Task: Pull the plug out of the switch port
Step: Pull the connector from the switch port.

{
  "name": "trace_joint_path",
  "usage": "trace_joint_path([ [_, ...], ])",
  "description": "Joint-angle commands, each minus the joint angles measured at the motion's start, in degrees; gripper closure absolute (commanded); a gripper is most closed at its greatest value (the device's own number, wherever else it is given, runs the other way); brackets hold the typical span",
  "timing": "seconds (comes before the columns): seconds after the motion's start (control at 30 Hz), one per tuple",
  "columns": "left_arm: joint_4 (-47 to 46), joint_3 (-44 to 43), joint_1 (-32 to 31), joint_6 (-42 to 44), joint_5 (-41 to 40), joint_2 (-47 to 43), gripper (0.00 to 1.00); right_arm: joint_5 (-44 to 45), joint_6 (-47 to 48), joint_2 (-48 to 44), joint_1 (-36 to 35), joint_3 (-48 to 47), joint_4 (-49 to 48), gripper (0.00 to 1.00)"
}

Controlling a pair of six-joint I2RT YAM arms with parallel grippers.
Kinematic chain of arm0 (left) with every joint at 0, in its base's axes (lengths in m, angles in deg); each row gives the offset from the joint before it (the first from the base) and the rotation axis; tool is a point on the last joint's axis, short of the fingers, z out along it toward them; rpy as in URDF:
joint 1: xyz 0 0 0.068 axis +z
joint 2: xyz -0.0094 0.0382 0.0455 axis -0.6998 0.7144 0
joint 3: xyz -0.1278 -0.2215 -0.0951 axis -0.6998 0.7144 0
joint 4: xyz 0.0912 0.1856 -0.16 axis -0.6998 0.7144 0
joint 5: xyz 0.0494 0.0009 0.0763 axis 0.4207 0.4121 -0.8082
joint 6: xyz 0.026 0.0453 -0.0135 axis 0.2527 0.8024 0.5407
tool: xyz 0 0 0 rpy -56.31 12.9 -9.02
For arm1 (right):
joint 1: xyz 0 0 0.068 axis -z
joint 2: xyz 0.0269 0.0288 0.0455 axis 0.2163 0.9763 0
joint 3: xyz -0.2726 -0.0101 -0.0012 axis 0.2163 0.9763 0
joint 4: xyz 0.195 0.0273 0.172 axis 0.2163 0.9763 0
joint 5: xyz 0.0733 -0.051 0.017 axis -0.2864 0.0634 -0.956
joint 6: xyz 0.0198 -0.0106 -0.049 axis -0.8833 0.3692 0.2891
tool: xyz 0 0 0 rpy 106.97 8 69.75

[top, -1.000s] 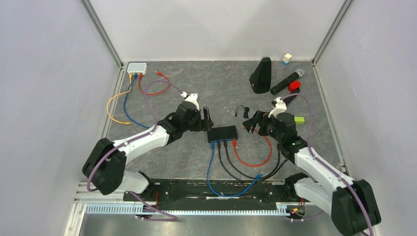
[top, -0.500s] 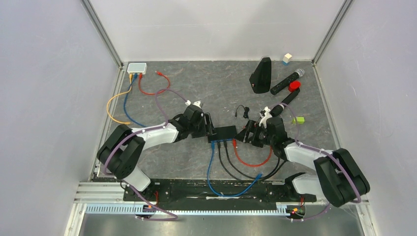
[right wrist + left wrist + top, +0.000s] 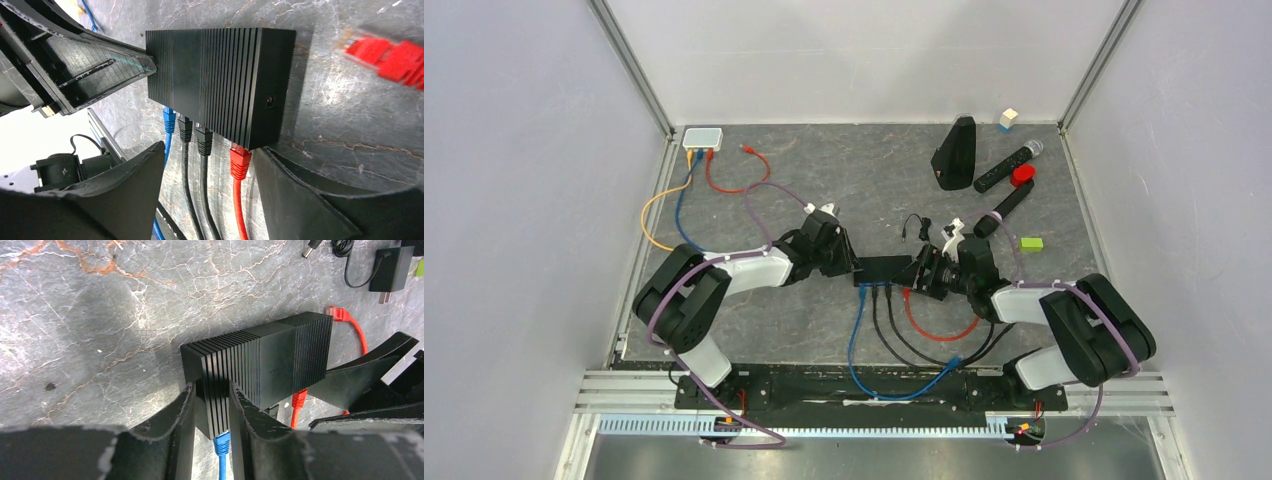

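Switch point(image 3: 879, 268) sits mid-frame in the top view, flat on the bench point(image 3: 824, 170), both arms low on either side of it.

Left claw point(image 3: 211, 390): narrow, fingertips at the left end of the switch, not gripping it by the long faces. I read it as the brace.

Right claw point(image 3: 210, 150): wide, nothing held. Its fingers straddle the port side. The red plug point(image 3: 240, 161) is seated at the corner nearest the right-hand finger, then two black plugs point(image 3: 185, 129) and a blue plug point(image 3: 169, 120) toward the left of that view.

My guess is red is the target, though the span takes in all four.

Notes for the pull:
- Shift so only the red plug body lies between the fingers, clear of the neighbouring black one.
- Grip the moulded body, not the cord.
- The latch tab is not visible from here, so expect resistance.
- Draw straight out along the port axis while the left claw holds firm.
- Ignore the loose red connector point(image 3: 385, 55) in the upper right of the right wrist view. It is already free.
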Motion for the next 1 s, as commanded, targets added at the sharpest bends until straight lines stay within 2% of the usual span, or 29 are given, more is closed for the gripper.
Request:
trace_joint_path([
  [0.0, 1.51, -0.32, 0.09, -0.99, -0.2, 2.38, 0.7, 0.59, -1.62, 2.41, -0.31, 0.59, -0.25, 0.34],
  [0.07, 1.3, -0.1, 0.13, -1.09, -0.1, 2.37, 0.74, 1.56, -2.25, 2.39, -0.29, 1.41, -0.69, 0.34],
  [0.13, 0.94, -0.04, 0.18, -0.71, 0.42, 2.21, 0.71, 2.4, -2.28, 2.15, -0.32, 1.96, -0.55, 0.34],
  [0.27, 0.52, -0.2, 0.18, -0.48, 0.48, 1.77, 0.5, 5.17, -0.24, 0.68, -0.31, 1.47, 2.93, 0.34],
  [0.33, 0.48, -0.17, 0.18, -0.71, 0.41, 1.74, 0.34, 6.63, 0.84, -0.21, -0.16, 0.98, 5.17, 0.34],
  [0.43, -0.62, 0.46, 0.18, -1.33, 0.38, 1.55, 0.21, 6.44, 1.71, -0.7, 0.17, 0.58, 6.41, 0.34],
  [0.53, -1.22, 0.75, 0.18, -1.36, 0.4, 1.6, 0.18, 6.35, 1.47, -0.91, 0.26, 1.23, 6.43, 0.34],
  [0.6, -1.73, 0.62, 0.24, -1.26, 1.35, 2.02, 0.18, 6.49, 1.35, -1.0, 0.35, 2.09, 6.1, 0.34],
  [0.67, -1.81, 0.2, 0.23, -1.24, 2.27, 2.71, 0.26, 6.59, 1.35, -1.02, 0.39, 2.7, 5.9, 0.34],
  [0.77, -2.55, 0.24, 0.27, -1.44, 3.02, 3.41, 0.32, 6.72, 1.43, -1.23, 0.57, 3.29, 6.05, 0.34],
  [0.83, -2.6, -0.06, 0.27, -1.35, 3.8, 3.92, 0.45, 7.07, 1.63, -1.4, 0.63, 3.4, 6.81, 0.34],
  [0.97, -2.9, 0.04, 0.27, -1.34, 4.37, 4.7, 0.62, 6.66, 1.5, -1.19, 0.93, 4.12, 6.67, 0.34],
])
